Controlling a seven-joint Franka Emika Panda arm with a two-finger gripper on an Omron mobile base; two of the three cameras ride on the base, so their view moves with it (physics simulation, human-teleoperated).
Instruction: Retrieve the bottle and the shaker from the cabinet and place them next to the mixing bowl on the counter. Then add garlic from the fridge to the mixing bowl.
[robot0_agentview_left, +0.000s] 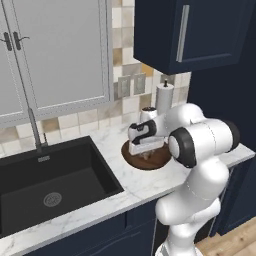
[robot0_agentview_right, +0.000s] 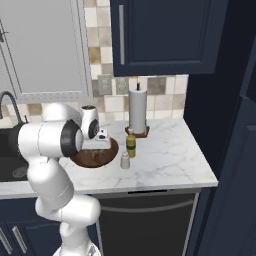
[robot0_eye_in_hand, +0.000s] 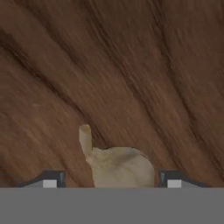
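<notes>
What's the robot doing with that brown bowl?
The white arm's gripper is hanging just over the mixing bowl on the counter. The garlic sits between its open fingers, down in the bowl. The bottle and the shaker already stand right beside the bowl.

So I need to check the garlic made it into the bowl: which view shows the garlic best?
The hand view: the garlic lies large against the mixing bowl's wood, between the open gripper's fingertips. In the left base view it is a tiny pale speck under the hand; in the right base view I cannot make it out.
</notes>
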